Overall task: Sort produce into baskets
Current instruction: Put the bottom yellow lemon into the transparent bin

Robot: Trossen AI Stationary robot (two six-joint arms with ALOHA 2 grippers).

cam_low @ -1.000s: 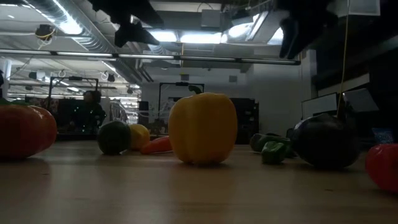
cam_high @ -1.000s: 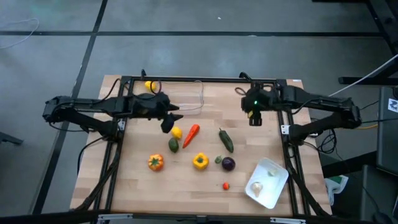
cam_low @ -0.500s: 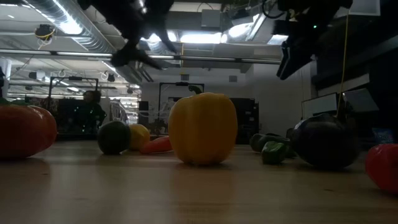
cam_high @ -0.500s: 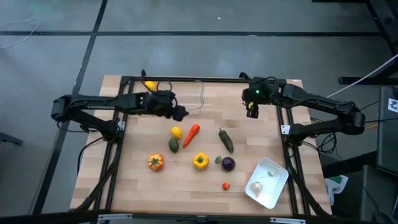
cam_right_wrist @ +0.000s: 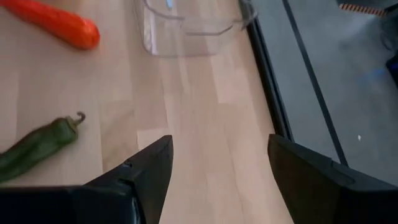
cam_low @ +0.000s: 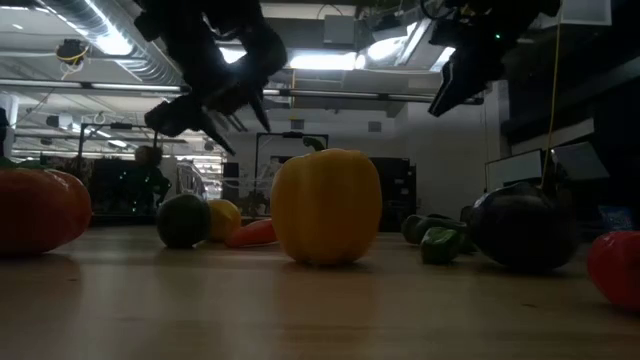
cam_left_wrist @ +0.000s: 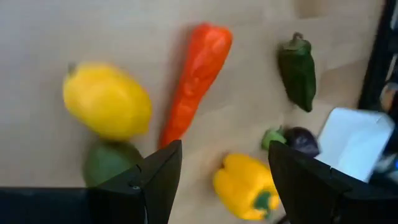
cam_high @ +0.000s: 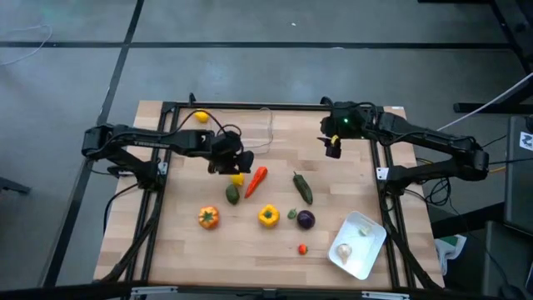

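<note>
My left gripper (cam_high: 231,165) is open and empty, hanging over the table just on the far side of a yellow lemon (cam_high: 237,177). Its wrist view shows that lemon (cam_left_wrist: 107,99), a green round piece (cam_left_wrist: 109,163), the red carrot-like piece (cam_left_wrist: 196,78) and the yellow pepper (cam_left_wrist: 245,186) lying on the wood. My right gripper (cam_high: 333,148) is open and empty, above the table right of the clear tub (cam_high: 250,129). Another lemon (cam_high: 201,117) lies at the tub's left end. The white tray (cam_high: 358,243) at the near right holds white garlic (cam_high: 344,250).
An orange tomato (cam_high: 208,217), a long green pepper (cam_high: 302,187), a purple ball (cam_high: 306,219), a small green piece (cam_high: 292,214) and a small red piece (cam_high: 302,248) lie loose on the wooden table. A black frame (cam_high: 166,107) runs round the table's edges.
My left gripper has swung out toward the tub and back, and has come down over the lemon and green piece. My right gripper has drifted a little toward the table's far left. No produce has moved.
</note>
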